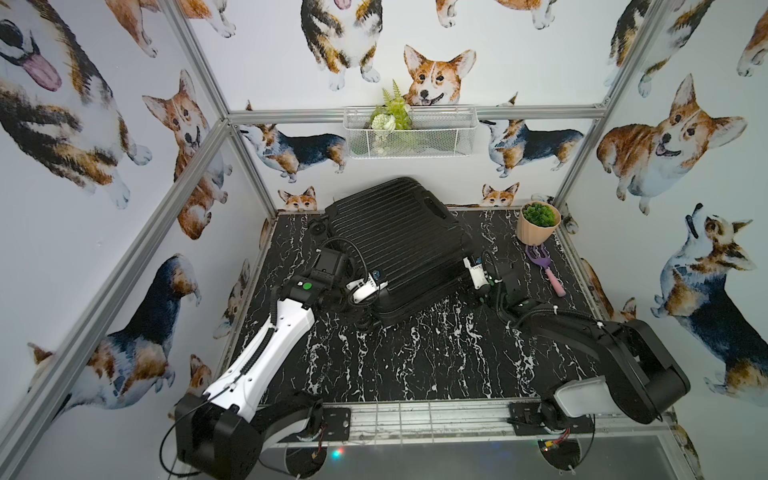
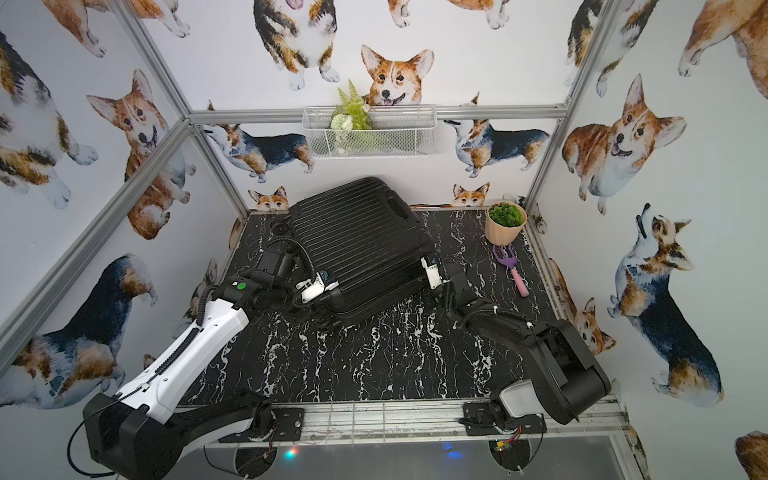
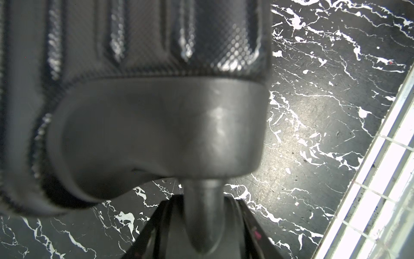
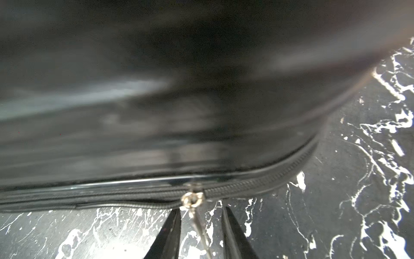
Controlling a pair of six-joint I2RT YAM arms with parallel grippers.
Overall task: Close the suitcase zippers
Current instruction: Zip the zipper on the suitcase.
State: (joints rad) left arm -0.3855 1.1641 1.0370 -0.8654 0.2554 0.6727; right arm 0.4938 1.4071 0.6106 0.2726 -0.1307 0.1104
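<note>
**Left gripper** (image 3: 202,226): jaws narrowed on a rounded black plastic caster (image 3: 156,130) at the near left corner of the small black ribbed hard-shell suitcase (image 1: 399,245), anchoring it.

**Suitcase:** it lies flat, lid down on base, at the middle back of the black white-veined marble tabletop (image 1: 415,365), its near edge between the two arms.

**Right gripper** (image 4: 201,215): jaws parted at the near right corner. The thin silver zipper pull (image 4: 198,224) hangs loose between the fingers, clamped by neither.

**Step in hand, as judged:** taking the pull to draw the slider (image 4: 193,199) onward. Pinch the tab close to the slider and draw along the black zipper track (image 4: 257,181), not away from the shell. Let the left arm resist the drag so the case does not swivel.

**Zipper and shell:** on one side of the slider the teeth are meshed and on the other the tapes lie apart, so closing looks unfinished. The shell is glossy and diamond-textured.
</note>
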